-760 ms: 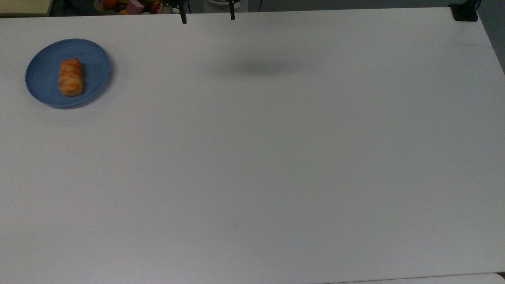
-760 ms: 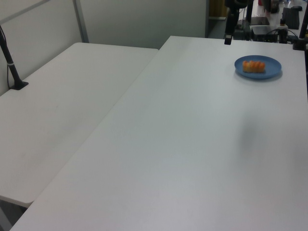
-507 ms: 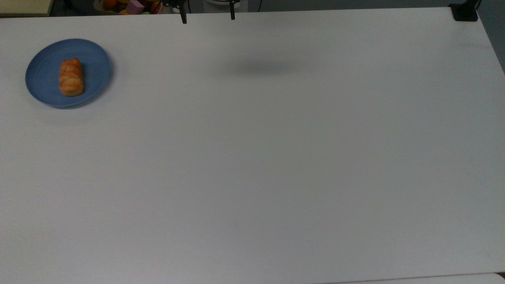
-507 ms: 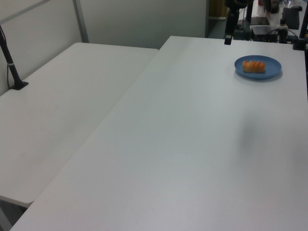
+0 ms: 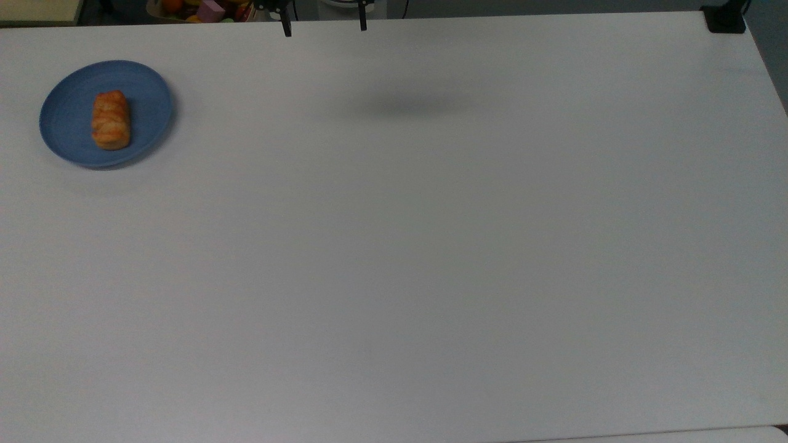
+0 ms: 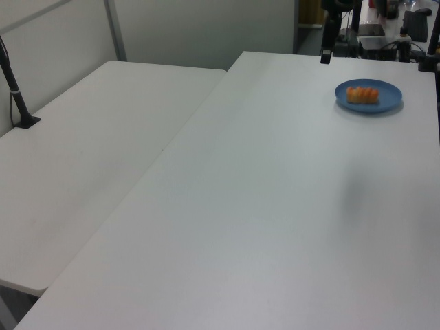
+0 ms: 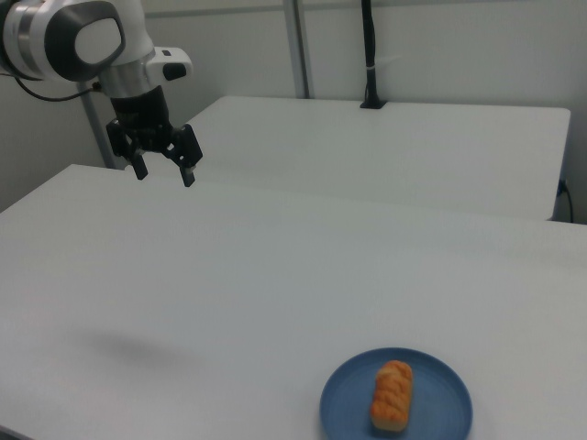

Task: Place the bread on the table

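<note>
The bread [image 5: 111,120] is being carried by the blue plate [image 5: 64,126], not by the table [image 5: 431,246] itself. In the top view the plate is seen lying near the table's far left corner, and the bread is seen a little right of the plate's middle, its long axis running near to far, both ends inside the rim. In the left view the bread [image 6: 361,94] is seen with its long axis running left to right on the plate [image 6: 385,102], at the far right of the table [image 6: 275,206]. In the right view the bread [image 7: 392,395] is shown pointing almost straight away from the camera — tipped slightly to the right view's right — on the plate [image 7: 440,412] at the near edge.

The gripper [image 7: 163,170] is being held high above the table [image 7: 275,275], well apart from the plate, fingers spread wide with nothing between them. In the top view its two fingertips [image 5: 286,29] are seen at the far edge, and a soft shadow [image 5: 406,106] is being cast on the bare surface.
</note>
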